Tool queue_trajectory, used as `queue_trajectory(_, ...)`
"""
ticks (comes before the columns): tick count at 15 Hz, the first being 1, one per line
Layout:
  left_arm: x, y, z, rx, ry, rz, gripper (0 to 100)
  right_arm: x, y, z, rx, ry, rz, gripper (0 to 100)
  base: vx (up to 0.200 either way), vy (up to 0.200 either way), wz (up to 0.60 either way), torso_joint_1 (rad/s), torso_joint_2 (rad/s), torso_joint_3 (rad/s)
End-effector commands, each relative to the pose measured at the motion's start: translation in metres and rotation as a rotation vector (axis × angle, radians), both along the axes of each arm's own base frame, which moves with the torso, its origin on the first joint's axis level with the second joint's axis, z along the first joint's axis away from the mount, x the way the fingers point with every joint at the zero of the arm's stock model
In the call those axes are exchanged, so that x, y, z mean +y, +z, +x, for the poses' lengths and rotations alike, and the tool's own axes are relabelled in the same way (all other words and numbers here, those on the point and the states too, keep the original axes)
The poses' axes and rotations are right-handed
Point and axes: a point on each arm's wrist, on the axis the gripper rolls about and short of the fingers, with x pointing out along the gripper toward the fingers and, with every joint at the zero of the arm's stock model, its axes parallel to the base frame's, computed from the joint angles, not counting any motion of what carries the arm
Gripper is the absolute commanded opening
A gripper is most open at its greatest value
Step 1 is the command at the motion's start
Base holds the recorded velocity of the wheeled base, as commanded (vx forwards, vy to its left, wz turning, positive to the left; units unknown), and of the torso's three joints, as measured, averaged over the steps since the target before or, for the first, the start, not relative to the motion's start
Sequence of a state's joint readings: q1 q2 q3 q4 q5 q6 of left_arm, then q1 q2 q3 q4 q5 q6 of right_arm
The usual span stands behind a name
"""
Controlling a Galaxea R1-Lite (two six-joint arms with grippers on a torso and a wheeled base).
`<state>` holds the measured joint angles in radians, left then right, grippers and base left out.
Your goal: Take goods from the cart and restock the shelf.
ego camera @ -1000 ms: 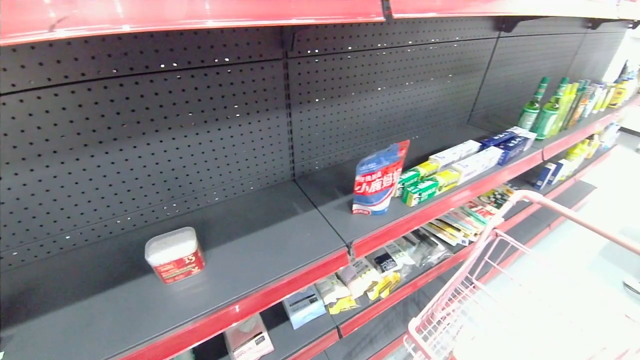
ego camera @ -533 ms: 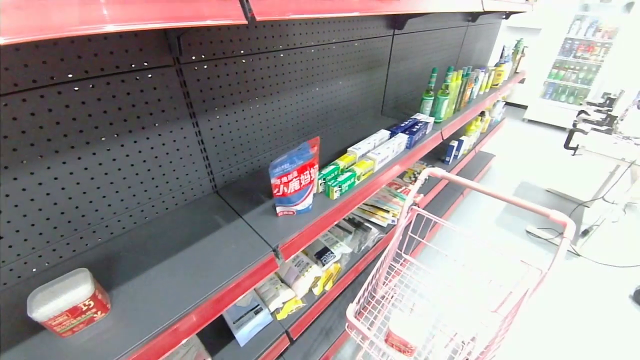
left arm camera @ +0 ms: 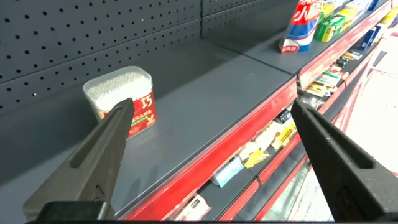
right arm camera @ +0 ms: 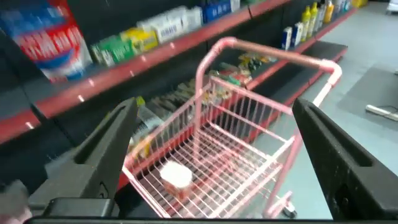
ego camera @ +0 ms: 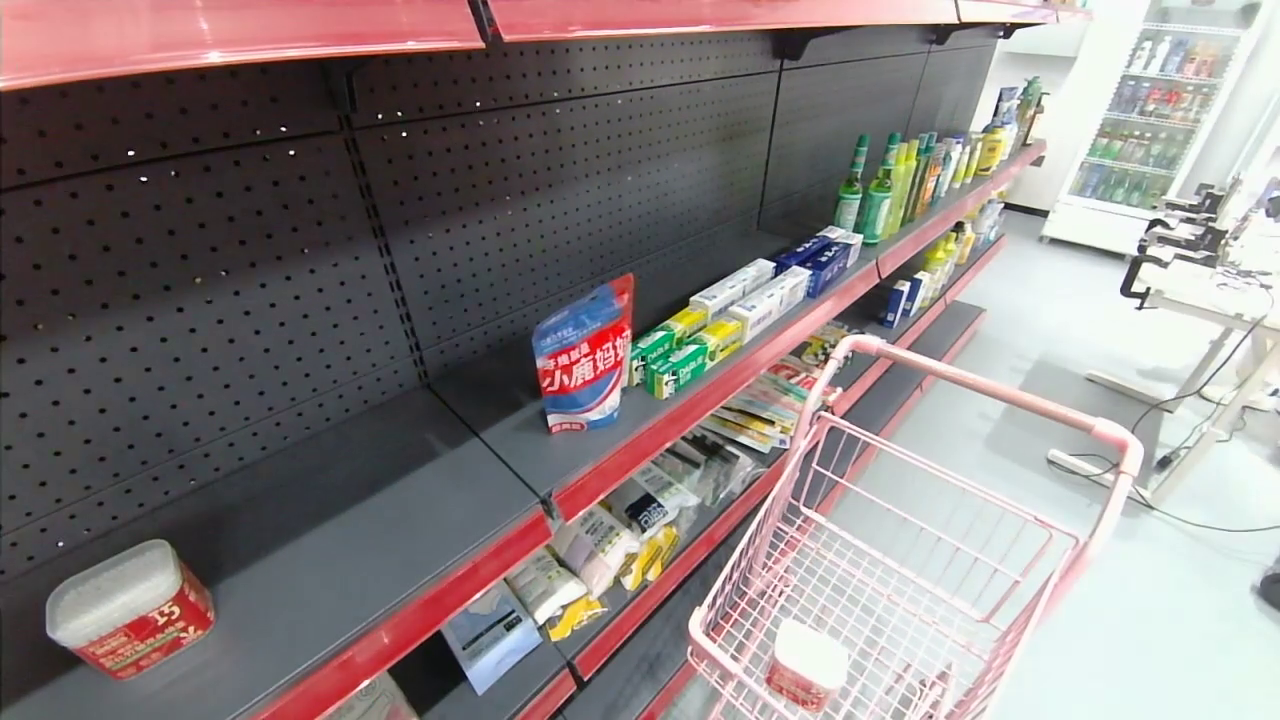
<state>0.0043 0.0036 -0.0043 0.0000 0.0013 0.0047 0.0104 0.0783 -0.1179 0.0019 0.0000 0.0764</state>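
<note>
A pink wire cart (ego camera: 1000,395) stands at the lower right of the head view, beside the shelf. In its basket lies a round tub with a white lid (ego camera: 806,664), also in the right wrist view as the tub (right arm camera: 176,177) inside the cart (right arm camera: 267,59). A matching white-lidded red tub (ego camera: 130,607) sits on the dark shelf board (ego camera: 350,540) at the far left; the tub (left arm camera: 121,99) shows between the left fingers. My left gripper (left arm camera: 211,155) is open above the shelf. My right gripper (right arm camera: 214,162) is open above the cart.
A blue and red pouch (ego camera: 585,355) stands mid-shelf, with green and white boxes (ego camera: 700,335) and green bottles (ego camera: 880,190) further right. The lower shelf (ego camera: 620,530) holds several packets. A desk with cables (ego camera: 1200,300) stands across the aisle.
The head view has swung right since the first picture: the shelf goods slid left in the picture and more of the cart with its tub came into view. Nothing on the shelf has itself moved.
</note>
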Motion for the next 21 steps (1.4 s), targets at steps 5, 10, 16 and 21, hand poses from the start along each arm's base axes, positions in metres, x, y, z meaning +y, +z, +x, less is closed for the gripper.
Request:
queue_trajectory(5,0.000,0.000,0.000,-0.001,0.001,0.000,100,-0.016,0.083,0.194,0.537,-0.115,0.067,100,0.000,0.000,0.00,0.000,0.00,0.000)
queue_trajectory(10,0.000,0.000,0.000,-0.001,0.001,0.001,100,-0.017,-0.016,0.273,0.919,0.407,-0.083,100,0.000,0.000,0.00,0.000,0.00,0.000)
queue_trajectory(16,0.000,0.000,0.000,-0.001,0.002,0.001,100,-0.003,-0.073,0.317,1.045,0.570,-0.187,100,0.000,0.000,0.00,0.000,0.00,0.000)
queue_trajectory(21,0.000,0.000,0.000,0.001,0.001,0.001,100,-0.002,-0.096,0.320,1.099,0.618,-0.225,100,0.000,0.000,0.00,-0.070,0.16,0.089)
